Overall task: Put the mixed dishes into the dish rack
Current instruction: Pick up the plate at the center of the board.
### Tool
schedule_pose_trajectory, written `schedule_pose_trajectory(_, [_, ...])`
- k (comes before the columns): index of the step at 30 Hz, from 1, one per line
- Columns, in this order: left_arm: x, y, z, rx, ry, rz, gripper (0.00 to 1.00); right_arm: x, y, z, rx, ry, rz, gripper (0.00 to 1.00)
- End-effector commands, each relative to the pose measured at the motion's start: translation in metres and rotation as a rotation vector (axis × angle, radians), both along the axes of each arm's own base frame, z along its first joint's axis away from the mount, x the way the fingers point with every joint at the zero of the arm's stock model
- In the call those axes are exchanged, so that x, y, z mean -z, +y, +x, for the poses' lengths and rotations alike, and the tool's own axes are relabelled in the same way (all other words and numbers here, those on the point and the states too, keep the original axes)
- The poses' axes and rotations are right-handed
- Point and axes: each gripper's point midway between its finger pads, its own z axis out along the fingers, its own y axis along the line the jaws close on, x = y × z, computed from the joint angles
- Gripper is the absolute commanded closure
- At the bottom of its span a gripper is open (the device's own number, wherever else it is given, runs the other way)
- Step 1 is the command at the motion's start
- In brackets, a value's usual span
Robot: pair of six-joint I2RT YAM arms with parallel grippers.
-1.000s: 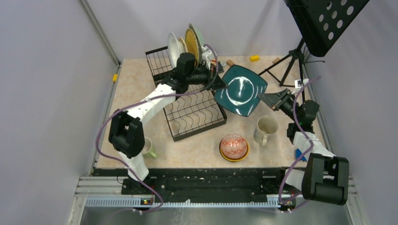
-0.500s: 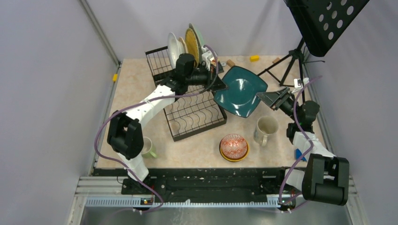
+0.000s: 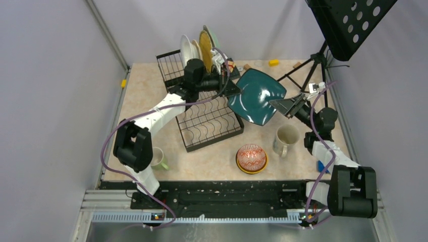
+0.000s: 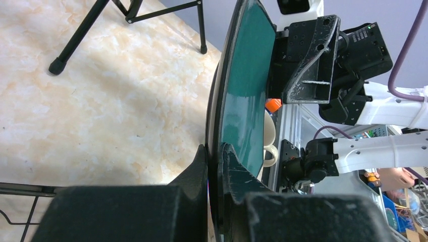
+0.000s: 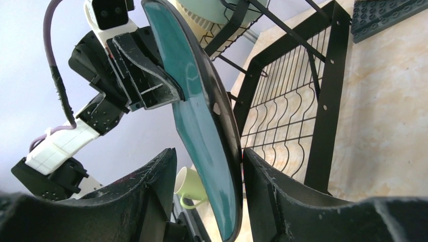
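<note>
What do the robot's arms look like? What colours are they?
The left arm and right arm match: white links between chunky black joints, with a purple cable looping along each. The left gripper and right gripper are black, each with two thick fingers scuffed by pale scratches.

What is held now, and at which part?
The dark teal plate: left pincer clamps one rim edge, right pincer is part open around the opposite edge.

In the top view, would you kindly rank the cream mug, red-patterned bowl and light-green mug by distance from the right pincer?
1. cream mug, beside the right pincer
2. red-patterned bowl, front centre
3. light-green mug, far left
</note>
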Motion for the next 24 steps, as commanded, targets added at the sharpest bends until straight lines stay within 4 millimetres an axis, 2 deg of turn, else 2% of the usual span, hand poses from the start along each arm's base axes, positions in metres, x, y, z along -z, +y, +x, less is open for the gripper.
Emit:
schedule_pose_trajectory(1, [-0.085, 0.009, -0.026, 0.062, -0.224, -0.156, 1.00, -0.029, 0.008, 0.003, -0.017, -0.119, -0.007, 0.48])
schedule_pose_trajectory(8, [-0.085, 0.015, -0.032, 0.125, -0.233, -0.141, 1.00, -0.036, 0.010, 0.006, -0.030, -0.137, -0.006, 0.48])
schedule_pose_trajectory(14, [-0.077, 0.016, -0.033, 0.151, -0.210, -0.112, 1.00, -0.049, 0.015, 0.005, -0.073, -0.176, -0.022, 0.48])
schedule_pose_trajectory(20, [-0.079, 0.017, -0.030, 0.137, -0.214, -0.107, 1.00, -0.039, 0.035, 0.000, -0.152, -0.158, -0.085, 0.48])
schedule_pose_trajectory(24, [-0.078, 0.019, -0.030, 0.132, -0.216, -0.095, 1.00, -0.035, 0.037, -0.001, -0.167, -0.151, -0.102, 0.53])
